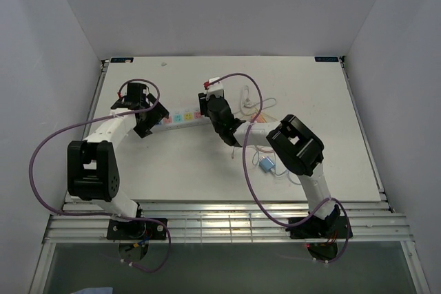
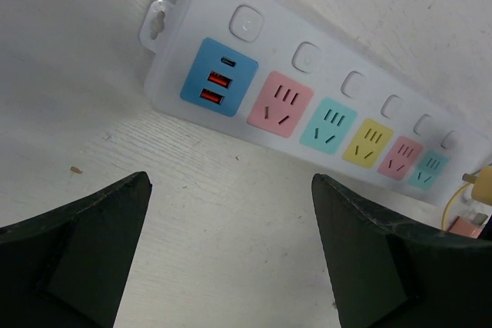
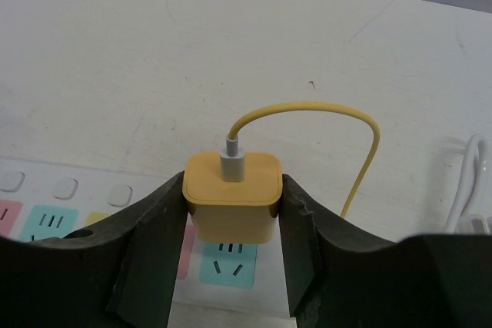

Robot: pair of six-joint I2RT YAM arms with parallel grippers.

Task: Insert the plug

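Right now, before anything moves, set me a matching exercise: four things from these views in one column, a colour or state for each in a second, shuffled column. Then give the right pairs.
Column one:
1. charger
2. left hand
3. USB panel
4. power strip

Column two:
a. white, lying flat on the table
b. open, holding nothing
c. yellow, gripped by the right hand
d. blue, at one end of the strip

Pairs: 1-c; 2-b; 3-d; 4-a.
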